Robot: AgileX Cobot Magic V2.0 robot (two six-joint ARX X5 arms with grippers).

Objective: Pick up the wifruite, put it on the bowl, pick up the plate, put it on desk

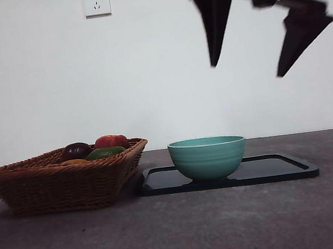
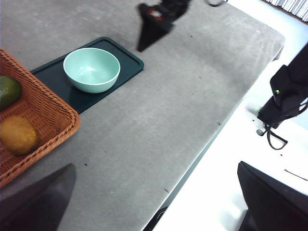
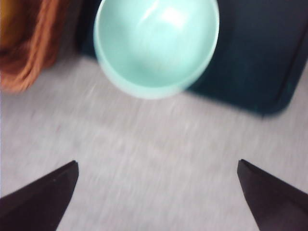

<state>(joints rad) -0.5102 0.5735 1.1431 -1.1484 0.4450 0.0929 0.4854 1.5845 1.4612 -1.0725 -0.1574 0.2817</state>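
Observation:
The wifruite [image 2: 18, 134], a small round orange-brown fruit, lies in the wicker basket [image 2: 53, 108]; in the front view only a sliver of it [image 1: 74, 162] shows over the rim. The mint-green bowl [image 1: 207, 157] stands empty on the dark plate [image 1: 281, 168], a flat black tray on the grey desk [image 1: 227, 226]. My right gripper [image 1: 247, 69] hangs open and empty high above the bowl's right side; its wrist view is blurred and looks down on the bowl [image 3: 156, 45]. My left gripper [image 2: 155, 166] is open and empty, high over the desk's near edge.
The basket [image 1: 58, 183] stands left of the plate, almost touching it. It also holds a dark purple fruit [image 1: 75, 151], a red fruit [image 1: 111, 141] and a green fruit [image 1: 105, 152]. A wall socket [image 1: 96, 2] is behind.

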